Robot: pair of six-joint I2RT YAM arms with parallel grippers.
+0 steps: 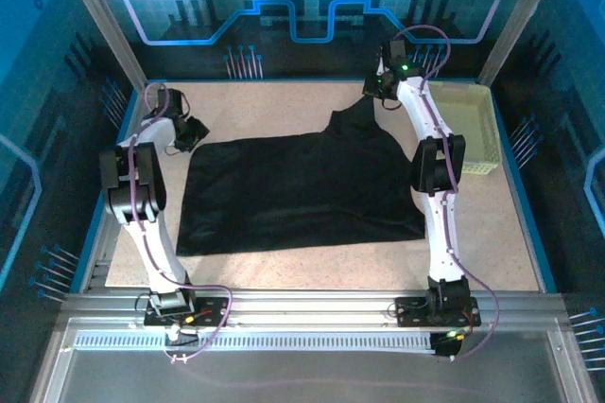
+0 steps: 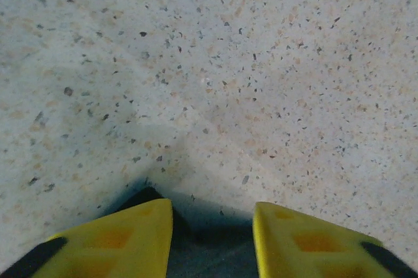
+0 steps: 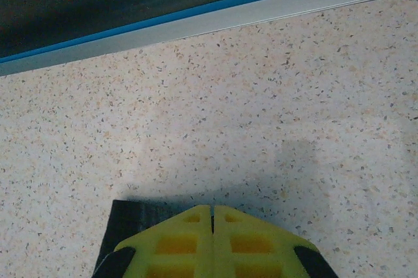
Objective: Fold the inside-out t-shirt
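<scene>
The black t-shirt [image 1: 302, 185] lies spread flat across the middle of the speckled table, with one part drawn up into a peak at the far right. My right gripper [image 1: 376, 93] sits at that peak. In the right wrist view its yellow fingers [image 3: 213, 213] are pressed together, and black cloth [image 3: 127, 219] shows under them at the left. My left gripper [image 1: 194, 133] is at the shirt's far left corner. In the left wrist view it [image 2: 212, 226] stands open, low over the table, with the dark corner of the cloth [image 2: 147, 194] at its left finger.
A pale yellow-green basket [image 1: 463, 129] stands at the far right, close beside the right arm. A blue-edged rail [image 3: 196, 20] borders the table just beyond the right gripper. Bare speckled table [image 1: 284, 105] lies behind the shirt.
</scene>
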